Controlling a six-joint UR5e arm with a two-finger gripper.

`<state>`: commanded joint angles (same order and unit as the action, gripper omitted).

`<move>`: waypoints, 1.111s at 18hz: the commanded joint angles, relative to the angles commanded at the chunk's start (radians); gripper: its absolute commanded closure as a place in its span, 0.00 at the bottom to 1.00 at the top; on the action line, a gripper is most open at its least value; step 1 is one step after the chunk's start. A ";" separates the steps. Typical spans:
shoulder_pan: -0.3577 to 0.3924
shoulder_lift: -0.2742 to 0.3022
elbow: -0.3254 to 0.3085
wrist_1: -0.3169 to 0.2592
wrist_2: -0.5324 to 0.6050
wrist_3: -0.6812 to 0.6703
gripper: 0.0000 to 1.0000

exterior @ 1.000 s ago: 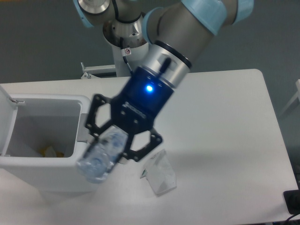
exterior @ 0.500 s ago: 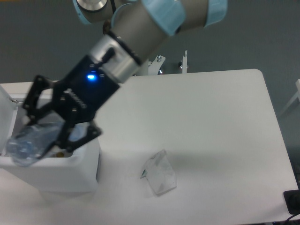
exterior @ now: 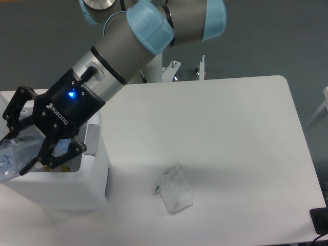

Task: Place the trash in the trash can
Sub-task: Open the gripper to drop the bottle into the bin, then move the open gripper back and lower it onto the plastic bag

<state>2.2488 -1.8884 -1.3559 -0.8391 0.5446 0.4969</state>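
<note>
— Which step is in hand?
— The drop; the gripper (exterior: pixel 23 148) hangs over the open trash can (exterior: pixel 77 192) at the left of the bench (exterior: pixel 230 133), its fingers clamped on the crushed bottle (exterior: pixel 13 156), which sits above the bin's left side

— And next?
— I'd judge the fingers need to part so the bottle falls inside; then the arm must go back for the wrapper (exterior: pixel 174 188), on the bench well apart from the can

— What differs from a moment ago?
— The gripper has swung left from beside the wrapper to over the bin — bottle carried along; the wrapper has not moved
</note>
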 joint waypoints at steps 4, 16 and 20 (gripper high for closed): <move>0.000 0.017 -0.040 0.011 0.002 0.002 0.08; 0.147 0.054 -0.088 0.009 0.003 0.002 0.01; 0.218 0.048 -0.088 0.008 0.006 0.003 0.01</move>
<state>2.4665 -1.8407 -1.4435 -0.8314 0.5507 0.5001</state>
